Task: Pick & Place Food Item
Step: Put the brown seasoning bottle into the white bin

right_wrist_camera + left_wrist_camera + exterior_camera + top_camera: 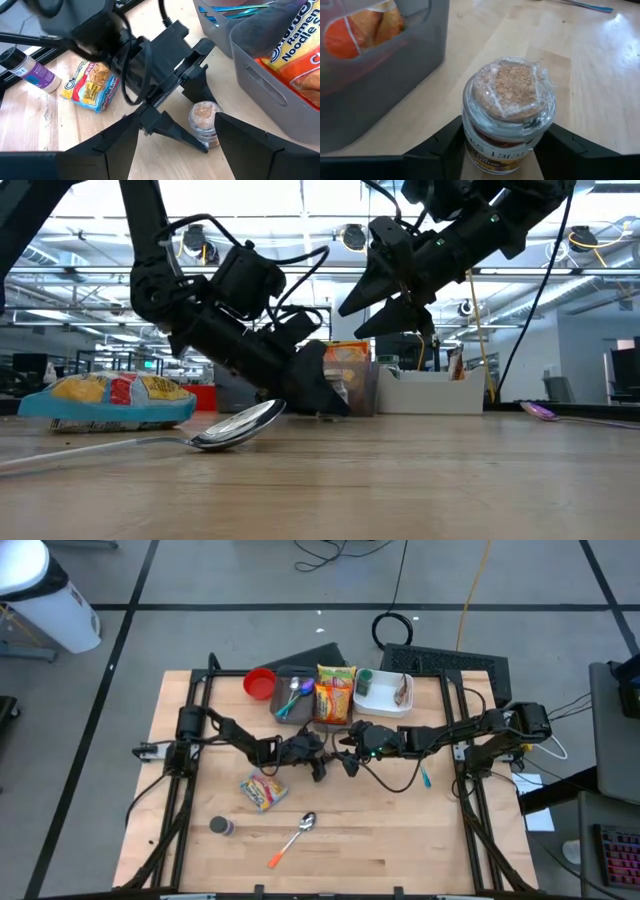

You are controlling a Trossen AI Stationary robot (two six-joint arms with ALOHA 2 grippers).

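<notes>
The left gripper (502, 150) sits low on the table's middle, its two dark fingers (442, 145) part open and bracketing a small glass jar (507, 117); whether they touch the glass is unclear. The jar stands upright just beside the grey bin (380, 95). It looks rigid, smooth and likely slippery, breakable, cork-stoppered; its straight labelled body seems the best hold. The right gripper (172, 132) hovers open above it, empty.
</notes>
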